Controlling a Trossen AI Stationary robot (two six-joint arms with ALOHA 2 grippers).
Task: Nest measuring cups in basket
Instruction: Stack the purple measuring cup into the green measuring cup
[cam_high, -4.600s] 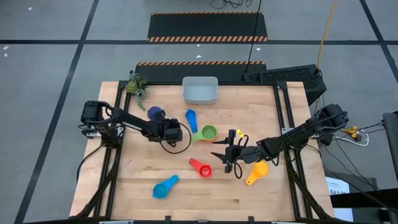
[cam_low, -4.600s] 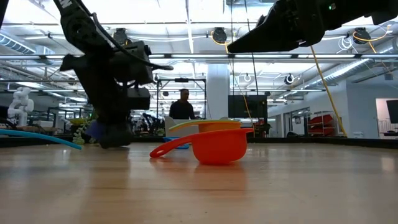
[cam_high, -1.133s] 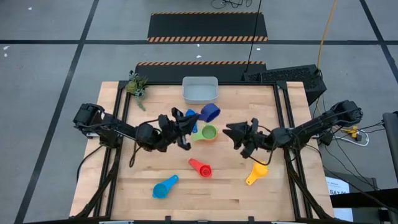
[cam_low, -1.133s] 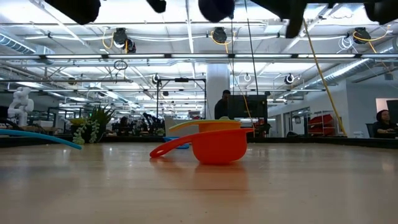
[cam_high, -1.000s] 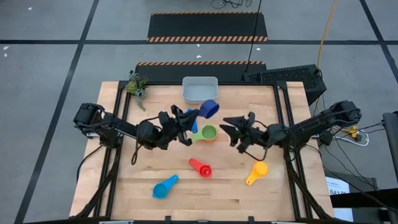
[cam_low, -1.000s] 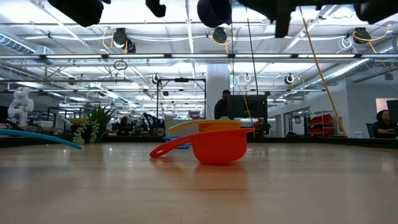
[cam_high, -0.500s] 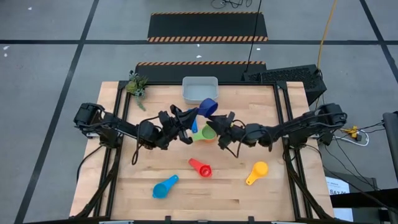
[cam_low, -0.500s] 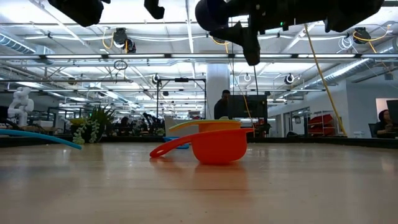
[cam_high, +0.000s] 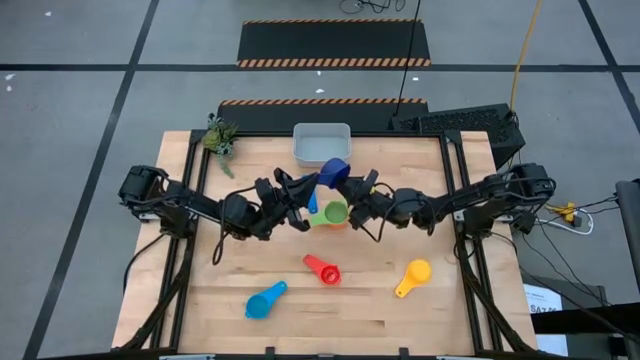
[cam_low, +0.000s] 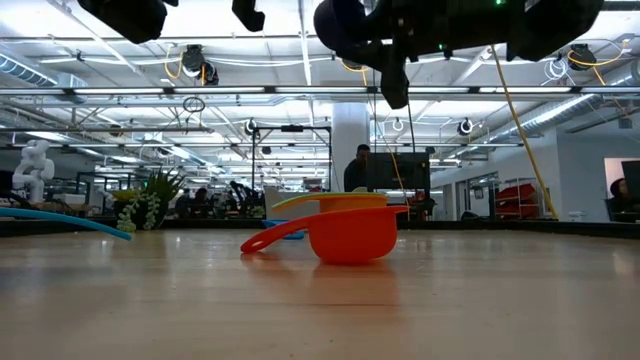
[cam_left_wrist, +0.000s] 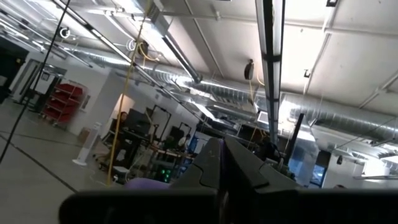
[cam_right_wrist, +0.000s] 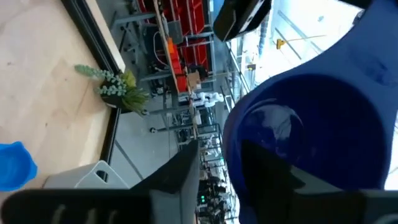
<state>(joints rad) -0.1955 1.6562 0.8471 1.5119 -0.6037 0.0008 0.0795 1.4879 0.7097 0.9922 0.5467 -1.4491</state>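
the right tool (cam_high: 356, 195) has moved in and closes on the navy cup (cam_high: 335, 172), held aloft just before the basket (cam_high: 321, 146) by the clenched left tool (cam_high: 300, 190): a handover, likely.

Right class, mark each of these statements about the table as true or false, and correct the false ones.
1. The navy cup is held up between the two grippers. True.
2. The basket already holds a cup. False: it holds none.
3. The red cup lies on the table. True.
4. The yellow cup sits inside the green cup. False: they lie apart on the table.
5. The left gripper is wide open. False: it is shut on the navy cup.
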